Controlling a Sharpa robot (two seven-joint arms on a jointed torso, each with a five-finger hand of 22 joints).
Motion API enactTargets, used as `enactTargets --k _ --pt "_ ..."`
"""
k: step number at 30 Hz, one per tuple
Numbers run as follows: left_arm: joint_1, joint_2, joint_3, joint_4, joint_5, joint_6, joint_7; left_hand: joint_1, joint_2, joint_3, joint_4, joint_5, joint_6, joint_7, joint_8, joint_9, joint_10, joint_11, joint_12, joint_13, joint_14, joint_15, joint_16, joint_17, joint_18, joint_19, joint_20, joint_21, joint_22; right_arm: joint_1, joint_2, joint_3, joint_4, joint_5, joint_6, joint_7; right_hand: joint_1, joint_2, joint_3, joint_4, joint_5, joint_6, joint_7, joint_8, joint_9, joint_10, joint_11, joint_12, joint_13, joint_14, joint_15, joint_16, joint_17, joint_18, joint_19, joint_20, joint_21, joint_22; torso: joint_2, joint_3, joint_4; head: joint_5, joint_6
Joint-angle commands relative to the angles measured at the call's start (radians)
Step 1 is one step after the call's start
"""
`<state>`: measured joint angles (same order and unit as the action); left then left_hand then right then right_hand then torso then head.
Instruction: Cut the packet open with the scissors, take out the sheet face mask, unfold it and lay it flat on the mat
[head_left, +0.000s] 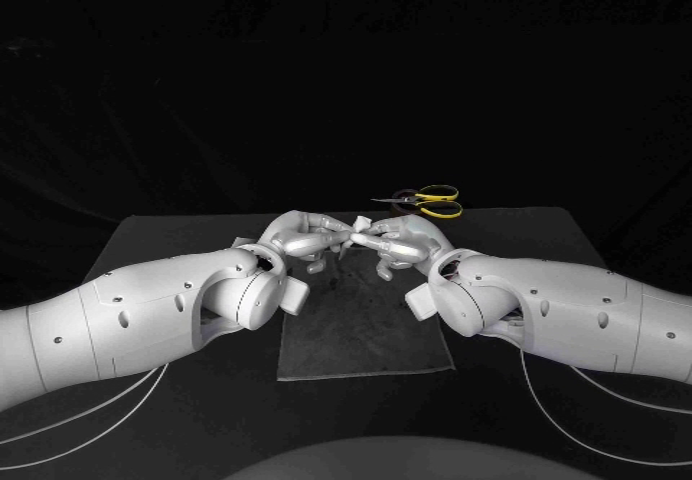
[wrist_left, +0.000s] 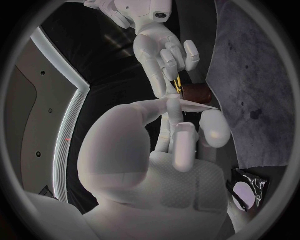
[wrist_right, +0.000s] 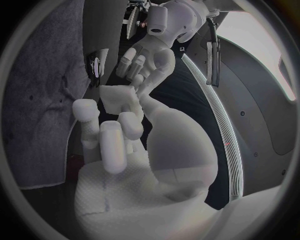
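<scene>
Leftmost, the left hand (head_left: 296, 240) hangs above the far end of the dark mat (head_left: 361, 345), its fingers reaching inward toward the other hand. Its thumb and a neighbouring finger are pressed together on a small folded white piece, the sheet face mask (head_left: 351, 232), while the rest of its fingers stand a little apart beside the pinch. In the left wrist view the mask juts out past these fingertips as a thin pale flap. Down behind the left palm, a shiny dark packet (wrist_left: 247, 189) lies on the black table (head_left: 577, 240), just beside the mat's edge.

At the middle, the mask sits up off the mat, bridging the two sets of fingertips, which nearly touch each other around it.

Next comes the right hand (head_left: 404, 245), facing the left one. Its thumb tip and a finger close on the opposite side of the same white piece, so both hands hold the mask between them. Its other fingers are curled loosely below the pinch and touch nothing that I can see.

Beyond the right hand's fingertips, toward the far edge of the table, the scissors (head_left: 427, 201) with yellow handles lie flat, well apart from both hands and off the mat.
</scene>
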<state>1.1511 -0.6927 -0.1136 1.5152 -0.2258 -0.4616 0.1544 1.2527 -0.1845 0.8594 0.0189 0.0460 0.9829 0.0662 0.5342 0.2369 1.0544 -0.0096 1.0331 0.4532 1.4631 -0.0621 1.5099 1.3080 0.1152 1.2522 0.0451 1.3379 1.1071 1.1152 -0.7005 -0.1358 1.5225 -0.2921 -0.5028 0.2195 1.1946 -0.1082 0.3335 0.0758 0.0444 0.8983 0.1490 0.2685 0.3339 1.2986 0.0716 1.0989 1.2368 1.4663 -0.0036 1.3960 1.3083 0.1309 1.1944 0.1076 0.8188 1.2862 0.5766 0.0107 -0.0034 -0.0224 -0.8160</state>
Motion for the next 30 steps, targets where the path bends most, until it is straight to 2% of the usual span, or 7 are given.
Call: enactTargets --k 1,5,11,14,22,26,30 --pt "0.000 0.000 0.001 0.003 0.003 0.015 0.010 -0.002 0.009 0.009 0.001 0.004 0.007 -0.001 0.036 0.215 0.010 -0.001 0.006 0.001 0.029 -0.004 0.003 0.032 -0.013 0.007 0.000 0.004 0.002 0.000 0.000 0.002 0.000 0.031 -0.023 0.042 0.018 0.007 -0.002 -0.003 0.004 0.015 -0.001 0.006 0.002 0.005 -0.007 0.010 0.002 0.016 0.001 0.005 0.035 0.012 0.010 -0.002 0.009 0.003 0.000 0.0005 -0.0015 0.000 0.001" --pt "0.000 0.000 0.001 0.002 0.003 0.016 0.009 -0.002 0.009 0.009 0.001 0.004 0.007 -0.001 0.036 0.215 0.010 -0.001 0.006 0.001 0.029 -0.004 0.003 0.032 -0.013 0.007 0.000 0.004 0.002 0.000 0.000 0.002 0.001 0.035 -0.022 0.048 0.032 0.018 0.001 -0.005 0.004 0.036 -0.007 0.015 0.004 0.010 -0.012 0.018 0.004 0.018 -0.003 0.009 0.038 0.011 0.015 -0.004 0.017 0.007 0.000 0.0011 -0.0012 0.000 0.000" --pt "0.000 0.000 0.001 0.002 0.003 0.016 0.007 -0.002 0.009 0.009 0.001 0.004 0.007 -0.001 0.036 0.215 0.010 -0.001 0.006 0.001 0.029 -0.004 0.003 0.032 -0.013 0.007 0.000 0.004 0.002 0.000 -0.003 0.003 0.002 0.044 -0.027 0.060 0.051 0.051 0.015 -0.003 0.004 0.071 -0.024 0.032 0.009 0.029 -0.026 0.042 0.015 0.026 -0.014 0.019 0.049 0.007 0.030 -0.012 0.041 0.018 0.000 0.0016 -0.0012 0.000 0.000" --pt "0.000 0.000 0.001 0.002 0.003 0.018 0.006 -0.003 0.009 0.010 0.001 0.004 0.006 -0.001 0.036 0.216 0.011 0.000 0.006 0.001 0.029 -0.004 0.003 0.032 -0.013 0.007 0.000 0.004 0.001 0.000 -0.004 0.003 0.002 0.050 -0.030 0.066 0.065 0.072 0.028 -0.005 0.004 0.100 -0.039 0.050 0.015 0.043 -0.038 0.058 0.023 0.032 -0.024 0.028 0.059 0.004 0.043 -0.020 0.062 0.028 0.000 0.0013 -0.0016 0.000 0.000" --pt "0.000 0.004 0.001 0.001 0.003 0.026 0.002 -0.003 0.009 0.010 0.001 0.004 0.006 -0.001 0.036 0.216 0.011 0.000 0.006 0.001 0.029 -0.004 0.003 0.032 -0.013 0.007 0.000 0.004 0.001 0.000 -0.001 0.005 0.004 0.057 -0.030 0.070 0.083 0.082 0.041 -0.015 0.004 0.127 -0.059 0.077 0.025 0.062 -0.056 0.075 0.031 0.041 -0.040 0.036 0.070 -0.001 0.062 -0.035 0.092 0.041 0.000 0.0013 -0.0006 -0.001 -0.002" --pt "0.000 0.005 0.001 0.001 0.002 0.029 0.001 -0.004 0.009 0.011 0.000 0.004 0.006 -0.001 0.036 0.216 0.011 0.000 0.006 0.001 0.027 -0.004 0.002 0.028 -0.013 0.007 0.000 0.004 0.001 0.000 0.001 0.005 0.004 0.055 -0.038 0.065 0.123 0.090 0.070 -0.049 0.004 0.147 -0.077 0.107 0.040 0.084 -0.072 0.098 0.046 0.048 -0.055 0.044 0.081 -0.006 0.079 -0.048 0.119 0.053 0.000 0.0005 -0.0009 -0.003 -0.005" --pt "0.000 0.006 0.001 0.001 0.002 0.030 -0.001 -0.004 0.009 0.011 0.000 0.004 0.006 -0.001 0.036 0.216 0.011 0.000 0.006 0.001 0.027 -0.004 0.002 0.028 -0.013 0.007 0.000 0.004 0.001 0.000 0.002 0.006 0.004 0.049 -0.039 0.055 0.132 0.084 0.094 -0.073 0.004 0.145 -0.081 0.130 0.054 0.098 -0.077 0.108 0.052 0.054 -0.061 0.050 0.090 -0.010 0.091 -0.057 0.135 0.060 0.000 -0.0004 -0.0010 -0.004 -0.005"
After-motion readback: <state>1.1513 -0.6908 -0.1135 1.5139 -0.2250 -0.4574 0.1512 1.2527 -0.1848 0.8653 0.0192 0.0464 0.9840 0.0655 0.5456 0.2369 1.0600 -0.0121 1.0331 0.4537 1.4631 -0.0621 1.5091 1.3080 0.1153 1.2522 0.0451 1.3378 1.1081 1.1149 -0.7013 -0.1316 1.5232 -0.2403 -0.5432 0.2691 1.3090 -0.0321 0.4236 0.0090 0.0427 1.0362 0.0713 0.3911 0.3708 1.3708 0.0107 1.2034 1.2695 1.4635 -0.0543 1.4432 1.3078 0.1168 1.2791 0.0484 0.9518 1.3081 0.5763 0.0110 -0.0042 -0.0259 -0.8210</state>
